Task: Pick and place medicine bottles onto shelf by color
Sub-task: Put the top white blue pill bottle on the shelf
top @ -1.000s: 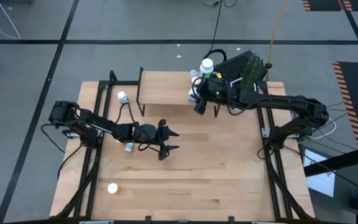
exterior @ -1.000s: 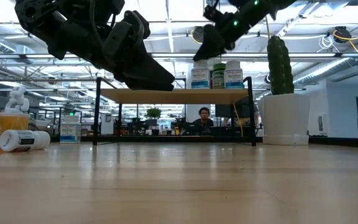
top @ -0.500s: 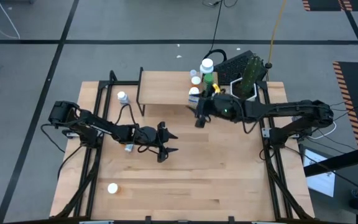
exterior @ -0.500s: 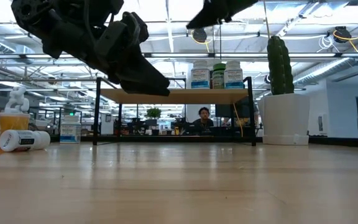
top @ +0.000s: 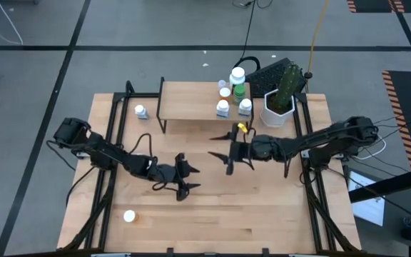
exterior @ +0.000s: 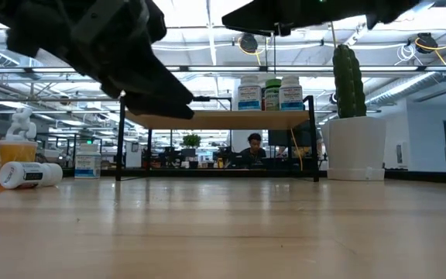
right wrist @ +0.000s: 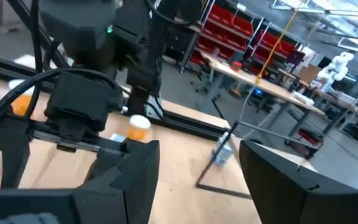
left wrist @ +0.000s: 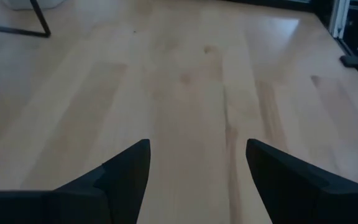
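The shelf point(top: 188, 101) stands at the table's far side. Several bottles stand on its right end: white ones point(top: 224, 107) point(top: 245, 107) and a green one point(top: 238, 89); the low view shows them in a row point(exterior: 272, 93). One white bottle point(top: 140, 111) stands left of the shelf, and an orange one with a white cap is near the table's near left corner. My left gripper point(top: 190, 178) hovers open over bare wood at mid-table point(left wrist: 197, 168). My right gripper point(top: 221, 146) is open too, in the air near the shelf's right end, pointing left point(right wrist: 197, 168).
A white planter point(exterior: 355, 147) with a cactus point(top: 278, 107) stands right of the shelf. In the low view a white bottle lies on its side point(exterior: 29, 174) at far left, beside an upright orange one point(exterior: 15, 151). Bare wood spreads across the table's middle and near right.
My right gripper has drawn back from the shelf's right end toward the near edge and the table's middle, staying open; the bottles it covered now show standing on the shelf. My left gripper has moved a little toward the near edge.
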Robot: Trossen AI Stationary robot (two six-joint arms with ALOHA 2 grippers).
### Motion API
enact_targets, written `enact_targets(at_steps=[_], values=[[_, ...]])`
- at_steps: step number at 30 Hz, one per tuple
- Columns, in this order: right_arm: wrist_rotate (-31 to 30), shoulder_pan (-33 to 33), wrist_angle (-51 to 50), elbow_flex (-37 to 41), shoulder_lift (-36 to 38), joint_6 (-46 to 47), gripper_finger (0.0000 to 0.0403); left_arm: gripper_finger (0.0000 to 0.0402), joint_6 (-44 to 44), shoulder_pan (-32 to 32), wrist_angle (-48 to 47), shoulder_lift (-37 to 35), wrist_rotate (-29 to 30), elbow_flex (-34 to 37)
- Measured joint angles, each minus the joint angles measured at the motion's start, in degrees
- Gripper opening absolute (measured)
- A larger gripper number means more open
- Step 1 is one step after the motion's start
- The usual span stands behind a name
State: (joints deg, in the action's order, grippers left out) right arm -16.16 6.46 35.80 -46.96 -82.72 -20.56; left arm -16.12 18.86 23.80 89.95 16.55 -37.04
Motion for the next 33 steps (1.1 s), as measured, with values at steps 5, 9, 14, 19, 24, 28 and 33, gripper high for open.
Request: enact_targets(at_steps=[5,9,14,19,24,28,33], values=[[0.0,1.2,3.7,1.0,-3.7,0.1,0.0217,0.0269,-2.2,3.2,-2.5,0.0,5.3,0.0],[0.4,1.9,4.5,1.0,-5.6,-0.2,0.0217,0.0269,-4.6,4.0,-3.1,0.0,6.9,0.0],[10.0,2.1,10.0,0.9,-8.6,0.5,0.0217,0.0269,-5.4,5.0,-4.8,0.0,7.1,0.0],[12.8,4.3,13.7,-0.9,-15.0,2.3,0.0217,0.0269,-5.4,4.8,-7.0,0.0,8.1,0.0],[7.9,7.8,13.7,-5.0,-21.8,2.5,0.0217,0.0269,-4.3,4.6,-8.4,0.0,8.1,0.0],[4.8,10.3,13.6,-8.1,-25.8,2.9,0.0217,0.0269,-2.5,4.6,-9.6,0.0,8.1,0.0],[2.3,12.7,13.4,-10.9,-29.5,6.8,0.0217,0.0269,-0.3,4.4,-12.4,-0.7,8.1,0.0]])
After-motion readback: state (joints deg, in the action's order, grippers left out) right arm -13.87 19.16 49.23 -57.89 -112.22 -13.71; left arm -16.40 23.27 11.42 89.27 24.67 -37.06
